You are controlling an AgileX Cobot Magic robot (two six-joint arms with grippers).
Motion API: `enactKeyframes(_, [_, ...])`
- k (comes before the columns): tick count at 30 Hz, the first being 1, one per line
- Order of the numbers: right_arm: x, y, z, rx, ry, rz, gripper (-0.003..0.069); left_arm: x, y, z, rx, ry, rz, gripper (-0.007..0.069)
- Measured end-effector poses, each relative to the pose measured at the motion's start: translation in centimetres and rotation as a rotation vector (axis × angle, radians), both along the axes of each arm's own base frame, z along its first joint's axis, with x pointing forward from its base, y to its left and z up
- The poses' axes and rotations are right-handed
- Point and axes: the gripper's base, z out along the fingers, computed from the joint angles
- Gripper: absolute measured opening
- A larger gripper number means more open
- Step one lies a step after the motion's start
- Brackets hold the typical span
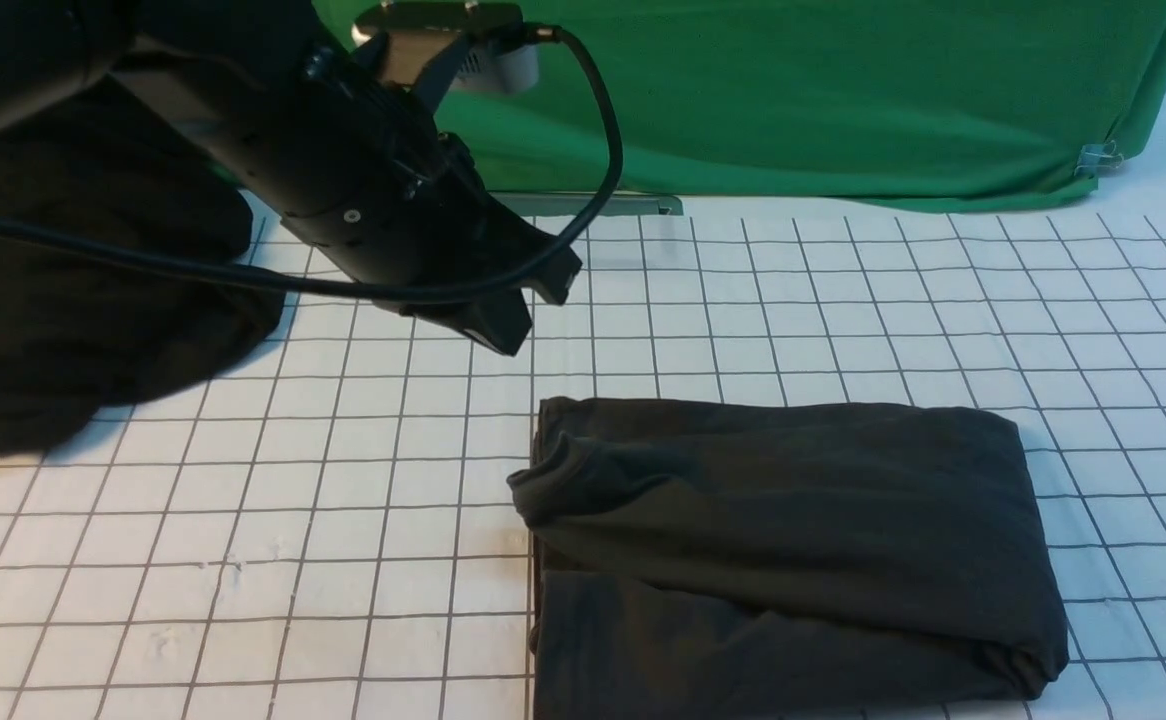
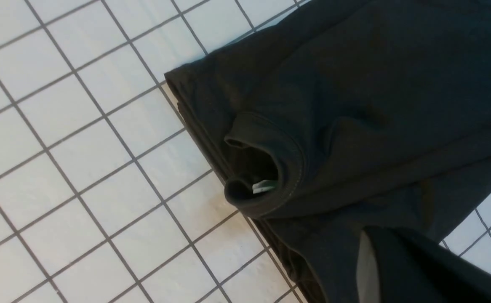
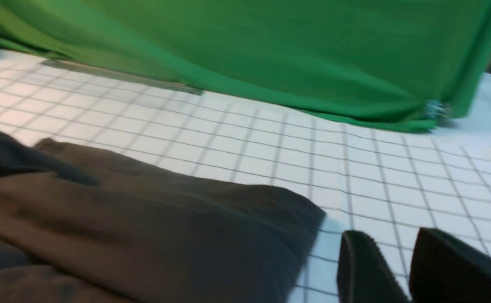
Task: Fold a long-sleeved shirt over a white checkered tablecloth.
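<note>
Closest to us, the shirt (image 1: 783, 550) lies folded on the checked cloth (image 1: 243, 560). We think it is soft, floppy and light, best pinched at an edge. Our left gripper (image 1: 528, 315) is squeezed together, empty. Our right gripper (image 3: 401, 269) has a small gap, holding nothing.

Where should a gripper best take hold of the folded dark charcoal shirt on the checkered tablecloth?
Probably the ribbed collar of the folded dark charcoal shirt, approached from the robot's left. It stands up as a loop at that edge, while the rest lies flat on the checkered tablecloth.
</note>
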Motion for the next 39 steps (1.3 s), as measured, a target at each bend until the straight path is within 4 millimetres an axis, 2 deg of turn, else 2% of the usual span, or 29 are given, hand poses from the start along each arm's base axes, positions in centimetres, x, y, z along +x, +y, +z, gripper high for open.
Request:
enactKeyframes(5, [-0.3,-0.5,-2.3,-0.004,0.028,-0.075,0.0196,0.0,0.0,0.0,0.0,-0.002,0.0,0.0])
enactKeyframes(13, [-0.5,-0.6,-2.9,-0.013,0.084,-0.083,0.0218,0.2,0.0,0.1,-0.009,-0.019,0.005,0.0])
enactKeyframes(21, [-0.8,-0.8,-2.8,-0.006,0.049,-0.12,0.0236,0.1,-0.1,0.1,-0.002,-0.013,-0.01,0.0])
enactKeyframes(29, [-0.8,-0.9,-2.8,-0.006,0.049,-0.13,0.0239,-1.1,0.5,-0.2,0.07,0.077,-0.056,0.0])
enactKeyframes(33, [-0.8,-0.9,-2.8,-0.006,0.049,-0.13,0.0239,-2.1,1.4,0.9,0.113,0.069,-0.065,0.0])
enactKeyframes(39, [-0.8,-0.9,-2.8,-0.006,0.049,-0.13,0.0239,-4.6,2.7,4.2,0.082,-0.04,-0.06,0.0])
